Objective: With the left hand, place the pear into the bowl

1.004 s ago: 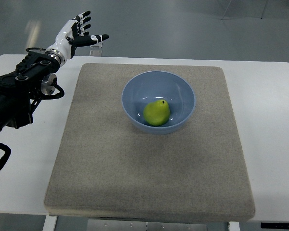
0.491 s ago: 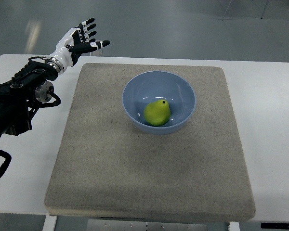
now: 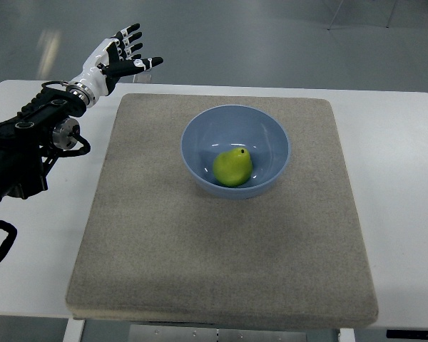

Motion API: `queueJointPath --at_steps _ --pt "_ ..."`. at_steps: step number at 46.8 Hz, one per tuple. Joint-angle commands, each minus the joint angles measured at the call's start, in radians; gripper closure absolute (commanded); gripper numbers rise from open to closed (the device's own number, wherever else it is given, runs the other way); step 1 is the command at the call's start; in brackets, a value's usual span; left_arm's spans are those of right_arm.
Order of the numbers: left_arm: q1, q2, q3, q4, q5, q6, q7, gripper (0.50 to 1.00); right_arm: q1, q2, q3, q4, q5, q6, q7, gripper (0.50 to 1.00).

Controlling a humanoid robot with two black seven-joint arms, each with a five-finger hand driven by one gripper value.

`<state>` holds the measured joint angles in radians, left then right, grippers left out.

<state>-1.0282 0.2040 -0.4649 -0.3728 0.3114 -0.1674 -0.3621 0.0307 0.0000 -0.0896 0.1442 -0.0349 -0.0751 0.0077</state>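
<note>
The left hand (image 3: 120, 55), fingers spread and empty, hovers past the desk's far-left corner; green pear (image 3: 232, 167) sits in the round blue bowl (image 3: 200, 135).

worktop (image 3: 399, 142): white, flat, spans the frame | mat (image 3: 221, 249): grey-beige, square, lying centred on the worktop, its near edge close to the worktop's near edge | floor (image 3: 271, 43): grey, glossy, beyond the worktop's far edge

White table (image 3: 403, 153) (matted) on grey floor (image 3: 235, 35).
</note>
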Motion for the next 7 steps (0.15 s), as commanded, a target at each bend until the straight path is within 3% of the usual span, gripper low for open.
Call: queueJointPath --at_steps 1,7 --pt "0.010 0.000 0.000 0.000 0.000 -0.001 0.000 0.508 0.000 0.000 0.001 0.000 0.001 0.000 0.000 0.574" --pt "0.011 0.000 0.002 0.000 0.000 0.000 0.000 0.508 -0.003 0.000 -0.001 0.006 0.001 0.003 -0.003 0.576"
